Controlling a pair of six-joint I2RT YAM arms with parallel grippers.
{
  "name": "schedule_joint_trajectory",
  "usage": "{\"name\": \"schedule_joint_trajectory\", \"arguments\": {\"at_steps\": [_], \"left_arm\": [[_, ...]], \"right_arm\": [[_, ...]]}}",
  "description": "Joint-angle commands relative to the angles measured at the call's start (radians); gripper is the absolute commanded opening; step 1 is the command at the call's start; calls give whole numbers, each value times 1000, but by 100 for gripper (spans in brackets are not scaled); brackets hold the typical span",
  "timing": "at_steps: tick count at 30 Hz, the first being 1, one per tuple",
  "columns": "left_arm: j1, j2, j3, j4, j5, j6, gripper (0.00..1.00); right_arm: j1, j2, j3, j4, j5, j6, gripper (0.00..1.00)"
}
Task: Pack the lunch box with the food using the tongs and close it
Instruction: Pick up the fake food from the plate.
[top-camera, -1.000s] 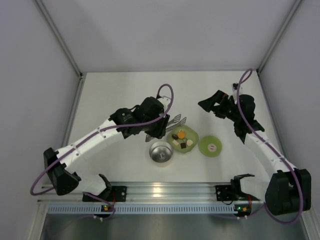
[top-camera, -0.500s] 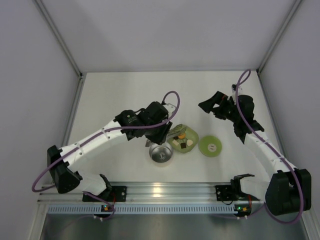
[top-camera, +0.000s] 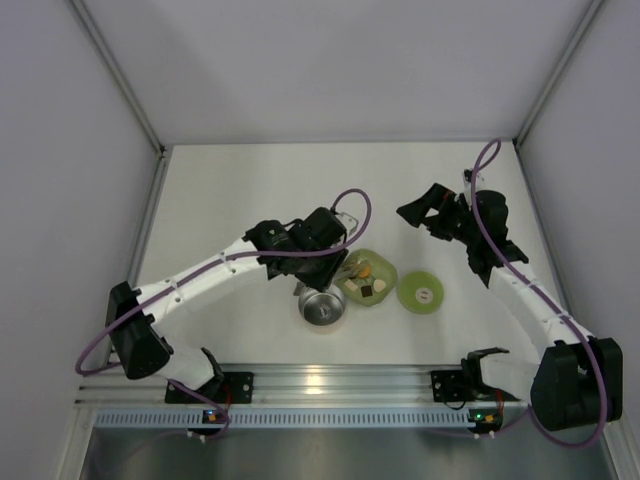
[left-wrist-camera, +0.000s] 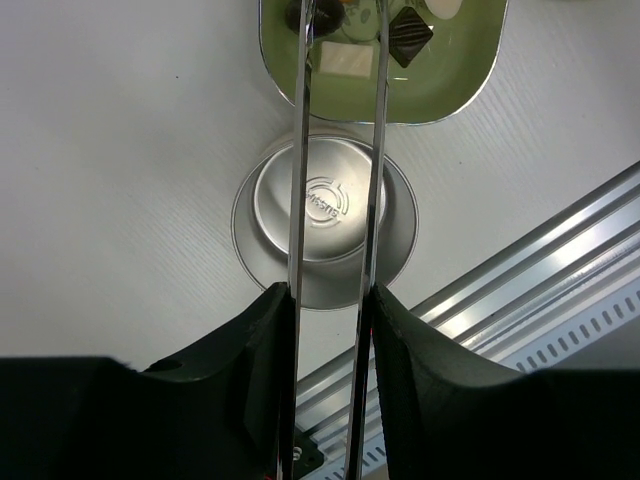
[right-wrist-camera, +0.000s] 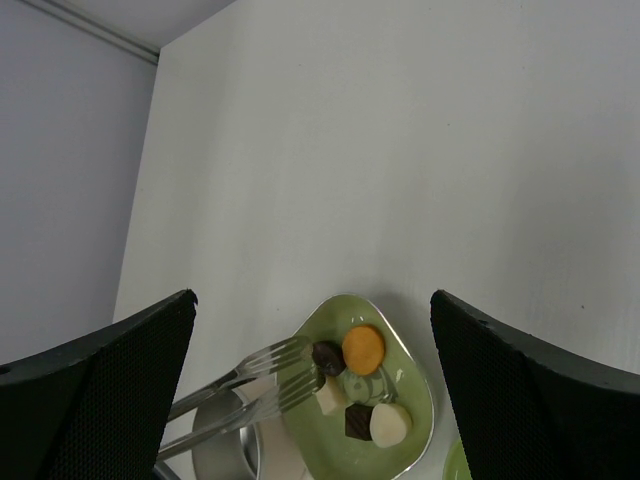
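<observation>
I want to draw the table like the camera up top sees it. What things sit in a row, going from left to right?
Shiny steel lunch box → pale green dish with the food in it → green lid.

Overhead view looks down; wrist views (closer) share the dish (left-wrist-camera: 468, 68).

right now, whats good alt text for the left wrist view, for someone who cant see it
The left gripper clamps the silver tongs, whose two arms run up over the empty steel lunch box to the pale green dish. Their tips sit among the food there, at the frame's top edge; a metal rail crosses the lower right corner.
</observation>
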Motion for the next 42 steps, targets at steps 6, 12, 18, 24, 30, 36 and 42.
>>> {"name": "schedule_joint_trajectory", "arguments": {"at_steps": [6, 12, 18, 24, 30, 36, 42], "left_arm": [[-5, 37, 38, 20, -37, 12, 42], [-3, 105, 83, 58, -54, 15, 41], [-3, 165, 138, 91, -52, 18, 41], [-5, 225, 162, 106, -64, 23, 41], [-3, 255, 169, 124, -73, 24, 41], [-3, 268, 179, 150, -101, 24, 41], [0, 313, 224, 163, -129, 38, 41]], "right_arm": [[12, -22, 10, 12, 7, -22, 100], [12, -27, 7, 1, 11, -35, 100], [12, -33, 9, -11, 19, -55, 100], [12, -31, 10, -17, 20, -58, 99], [12, -30, 10, -17, 25, -61, 100], [11, -30, 12, -16, 30, -62, 99], [12, -18, 19, -16, 37, -68, 99]]}}
